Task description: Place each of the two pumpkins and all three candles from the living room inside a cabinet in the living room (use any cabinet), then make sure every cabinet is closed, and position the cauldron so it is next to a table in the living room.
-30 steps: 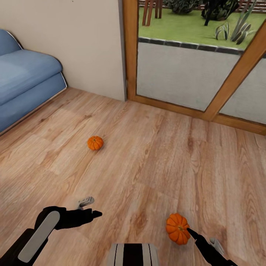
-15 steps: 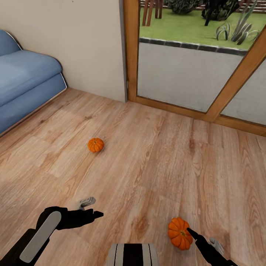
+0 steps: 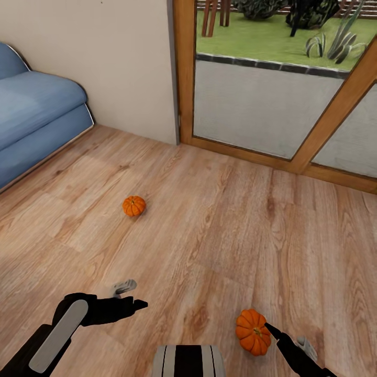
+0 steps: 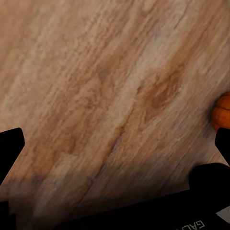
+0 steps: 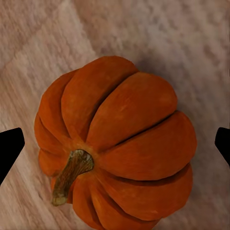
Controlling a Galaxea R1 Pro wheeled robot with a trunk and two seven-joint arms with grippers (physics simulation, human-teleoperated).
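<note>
Two orange ribbed pumpkins lie on the wooden floor. The far pumpkin (image 3: 134, 206) sits alone in the middle left. The near pumpkin (image 3: 253, 332) (image 5: 117, 143) lies stem up, just ahead of my right gripper (image 3: 288, 337) (image 5: 115, 148). That gripper is open, its fingertips spread wider than the pumpkin and holding nothing. My left gripper (image 3: 131, 295) (image 4: 115, 146) hangs open and empty over bare floor at the lower left, and an orange pumpkin (image 4: 221, 111) shows at the edge of its wrist view. The candles, cabinet, cauldron and table are out of view.
A blue sofa (image 3: 36, 120) stands at the left against a beige wall (image 3: 120, 63). A wood-framed glass door (image 3: 246, 110) to a garden closes off the far side. Wooden floor (image 3: 220, 225) stretches between the pumpkins.
The whole picture has shifted slightly, so the camera moved. The near pumpkin now sits a little lower, closer to my right fingertips. Both grippers keep their places in the view.
</note>
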